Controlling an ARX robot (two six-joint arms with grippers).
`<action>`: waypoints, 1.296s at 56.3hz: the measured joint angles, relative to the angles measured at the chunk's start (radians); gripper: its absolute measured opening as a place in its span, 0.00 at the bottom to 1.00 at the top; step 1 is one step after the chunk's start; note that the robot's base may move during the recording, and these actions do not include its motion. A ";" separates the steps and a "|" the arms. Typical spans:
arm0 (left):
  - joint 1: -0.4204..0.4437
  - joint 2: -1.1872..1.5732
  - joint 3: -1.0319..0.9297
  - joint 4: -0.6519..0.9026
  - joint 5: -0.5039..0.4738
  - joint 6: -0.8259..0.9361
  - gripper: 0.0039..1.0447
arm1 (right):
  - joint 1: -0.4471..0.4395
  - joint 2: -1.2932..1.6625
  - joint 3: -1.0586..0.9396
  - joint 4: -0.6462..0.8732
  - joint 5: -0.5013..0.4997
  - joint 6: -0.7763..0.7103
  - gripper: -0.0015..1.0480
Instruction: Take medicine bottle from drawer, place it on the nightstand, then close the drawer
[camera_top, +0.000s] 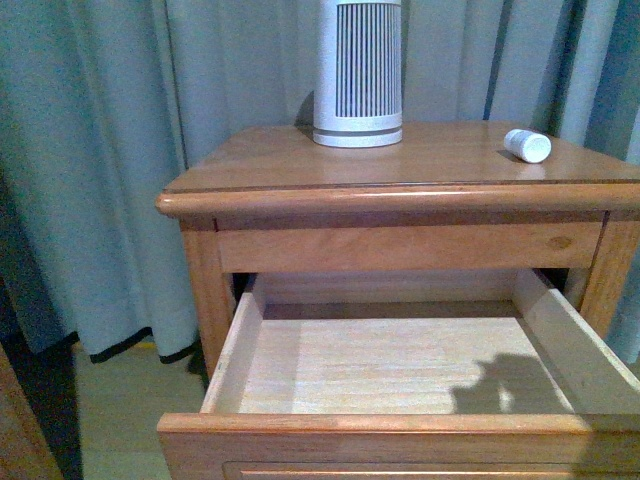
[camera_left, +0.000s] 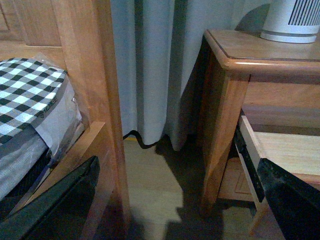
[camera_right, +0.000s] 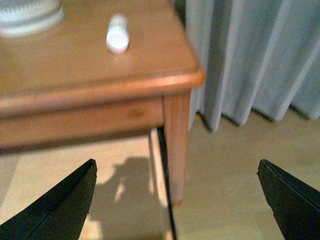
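White bottle (camera_top: 527, 145) lies on its side on the nightstand (camera_top: 300, 165) top, near the right rear corner, well apart from the slatted device (camera_top: 358, 72). Right pincer (camera_right: 177, 197) is spread wide and empty, above the drawer's right edge, with the bottle beyond and clear of it; no contact. Left pincer (camera_left: 180, 200) is likewise spread and empty, off the nightstand's left side beside the bed (camera_left: 30, 100). Bottle is small, cylindrical, capped, cap end facing forward. Drawer (camera_top: 400, 370) stands pulled out, its pale wood interior bare. Grey curtain (camera_top: 100, 150) hangs behind.
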 joint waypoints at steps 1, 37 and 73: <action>0.000 0.000 0.000 0.000 0.000 0.000 0.94 | 0.013 -0.023 -0.033 -0.006 -0.003 0.009 0.93; 0.000 0.000 0.000 0.000 0.000 0.000 0.94 | 0.242 0.544 -0.324 0.650 0.128 0.126 0.93; 0.000 0.000 0.000 0.000 0.000 0.000 0.94 | 0.062 1.146 0.426 0.614 0.093 -0.168 0.93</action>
